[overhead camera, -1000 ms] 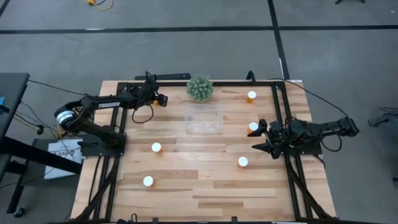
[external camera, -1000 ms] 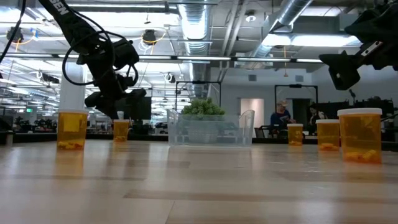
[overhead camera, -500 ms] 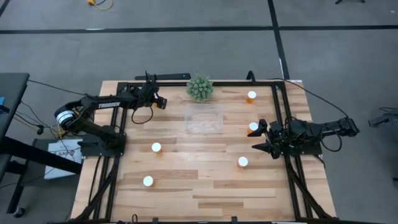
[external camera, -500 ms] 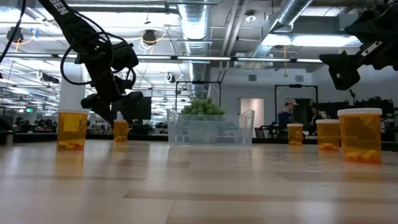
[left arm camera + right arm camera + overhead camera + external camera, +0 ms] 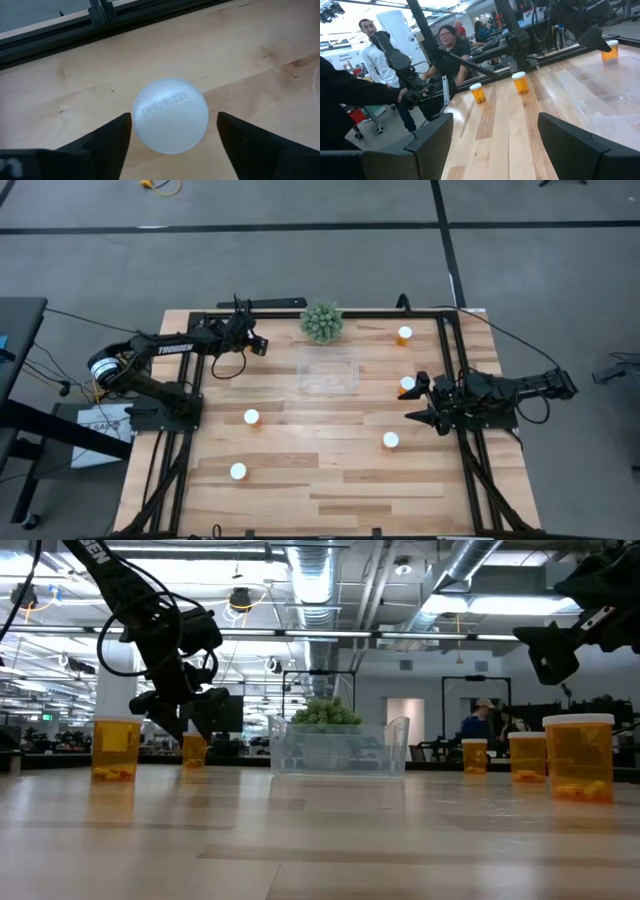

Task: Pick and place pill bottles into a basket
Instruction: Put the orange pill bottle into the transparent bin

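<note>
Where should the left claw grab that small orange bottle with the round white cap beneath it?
From straight above, I'd judge, closing on the sides of the round white cap: the small orange bottle stands upright, and the open left gripper already straddles it, fingers either side.

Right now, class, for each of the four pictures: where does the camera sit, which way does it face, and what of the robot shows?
High view: overhead, facing down; both arms, basket.
Low view: table height, facing the room; left gripper above a bottle.
Left wrist view: on the left arm, facing down at a pill bottle between open fingers.
Right wrist view: on the right arm, facing across the table; own open fingers.
Shared: the low and right wrist views show the basket.
</note>
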{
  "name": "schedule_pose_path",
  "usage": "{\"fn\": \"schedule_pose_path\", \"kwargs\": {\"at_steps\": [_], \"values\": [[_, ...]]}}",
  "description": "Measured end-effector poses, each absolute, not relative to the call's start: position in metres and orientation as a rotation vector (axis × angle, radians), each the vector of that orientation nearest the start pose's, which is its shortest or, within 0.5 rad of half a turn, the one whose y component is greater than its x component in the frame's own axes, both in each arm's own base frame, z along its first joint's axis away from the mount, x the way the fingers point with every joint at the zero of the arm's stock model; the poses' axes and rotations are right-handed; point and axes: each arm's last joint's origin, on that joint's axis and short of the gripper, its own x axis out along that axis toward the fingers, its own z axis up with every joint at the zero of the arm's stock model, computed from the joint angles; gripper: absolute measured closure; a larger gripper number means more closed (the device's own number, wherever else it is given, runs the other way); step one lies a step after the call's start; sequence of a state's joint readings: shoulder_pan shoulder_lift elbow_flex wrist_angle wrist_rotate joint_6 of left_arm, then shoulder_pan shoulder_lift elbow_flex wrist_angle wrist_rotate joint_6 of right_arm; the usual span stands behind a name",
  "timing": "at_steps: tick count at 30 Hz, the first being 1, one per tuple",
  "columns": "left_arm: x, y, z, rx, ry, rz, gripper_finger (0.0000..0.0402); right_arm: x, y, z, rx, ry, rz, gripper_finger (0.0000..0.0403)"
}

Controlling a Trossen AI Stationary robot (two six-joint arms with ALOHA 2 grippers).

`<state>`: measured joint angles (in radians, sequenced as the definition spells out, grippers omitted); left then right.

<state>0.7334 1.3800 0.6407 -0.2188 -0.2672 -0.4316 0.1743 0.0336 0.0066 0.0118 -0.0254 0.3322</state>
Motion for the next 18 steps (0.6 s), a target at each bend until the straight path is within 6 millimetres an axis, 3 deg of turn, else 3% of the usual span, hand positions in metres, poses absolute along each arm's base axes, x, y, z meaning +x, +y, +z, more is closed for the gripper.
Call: {"fn": "schedule_pose_path", "kwargs": {"at_steps": [8, 18], "values": [[0.178, 0.1706, 0.1637, -0.596, 0.762, 1.12, 0.0216, 0.0977, 0.018, 0.1643, 0.33, 0.048, 0.195, 0.0117], [0.1783, 0.1704, 0.1636, -0.62, 0.749, 1.125, 0.0195, 0.0978, 0.0179, 0.1641, 0.33, 0.049, 0.195, 0.0117]]}}
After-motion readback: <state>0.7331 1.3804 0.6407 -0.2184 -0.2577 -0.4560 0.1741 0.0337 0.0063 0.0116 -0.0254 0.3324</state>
